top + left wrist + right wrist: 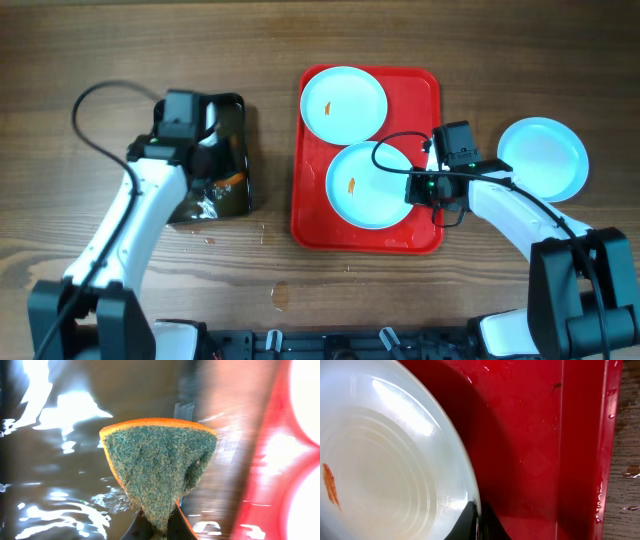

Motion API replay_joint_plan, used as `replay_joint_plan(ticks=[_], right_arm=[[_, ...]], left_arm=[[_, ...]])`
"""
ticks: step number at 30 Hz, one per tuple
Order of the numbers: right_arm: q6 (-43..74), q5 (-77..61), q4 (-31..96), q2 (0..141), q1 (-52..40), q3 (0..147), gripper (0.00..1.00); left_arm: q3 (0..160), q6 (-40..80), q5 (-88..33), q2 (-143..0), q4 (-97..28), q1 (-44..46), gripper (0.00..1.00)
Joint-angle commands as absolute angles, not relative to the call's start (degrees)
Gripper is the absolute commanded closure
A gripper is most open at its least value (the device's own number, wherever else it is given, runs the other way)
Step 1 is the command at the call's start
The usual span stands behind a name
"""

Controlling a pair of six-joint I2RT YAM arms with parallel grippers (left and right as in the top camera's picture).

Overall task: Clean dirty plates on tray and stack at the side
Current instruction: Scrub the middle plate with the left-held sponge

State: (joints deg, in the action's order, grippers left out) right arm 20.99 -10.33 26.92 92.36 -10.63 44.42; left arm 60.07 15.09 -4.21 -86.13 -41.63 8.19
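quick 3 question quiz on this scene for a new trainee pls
1. Count: how many plates lie on the tray?
2. True or false: the left gripper is empty.
3. Which plate shows no orange smear?
A. the back one on the tray
B. the front one on the tray
C. the one on the table, right of the tray

Key
1. Two.
2. False: it pinches a sponge.
3. C.
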Motion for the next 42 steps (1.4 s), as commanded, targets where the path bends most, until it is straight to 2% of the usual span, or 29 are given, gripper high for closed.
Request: replay_joint_plan(ticks=[1,7,15,21,29,37,42], right_arm=[[17.80,-7.62,27.18,93.49,-10.66,43.48,0.96],[15.94,-7.66,26.63,93.49,-10.66,43.48,0.96],[16.69,-7.11,25.80,93.49,-10.66,43.48,0.96],[16.67,-7.14,25.96,93.49,-10.66,43.48,0.96],[17.10,-7.35,26.37,93.49,-10.66,43.48,0.96],[21.74,-7.29,27.79,93.49,-10.66,42.96,0.96],[26.41,-4.89,27.94,93.49,-10.66,41.63,0.96]], left_arm=[[62.63,16.91,-7.97,-84.42,-38.92,18.13,0.96],[62.61,22.17,-7.90,-90.98,-29.04,30.24,0.96],[62.61,28.40,-15.97,-101.73,-17.89,35.83,0.96],[62.61,30.52,-16.05,-108.38,-14.26,40.21,0.96],[62.61,30.55,-13.43,-112.33,-16.86,40.84,0.96],[62.72,30.39,7.07,-112.49,-29.69,39.44,0.96],[66.06,30.24,14.57,-112.40,-36.16,38.74,0.96]])
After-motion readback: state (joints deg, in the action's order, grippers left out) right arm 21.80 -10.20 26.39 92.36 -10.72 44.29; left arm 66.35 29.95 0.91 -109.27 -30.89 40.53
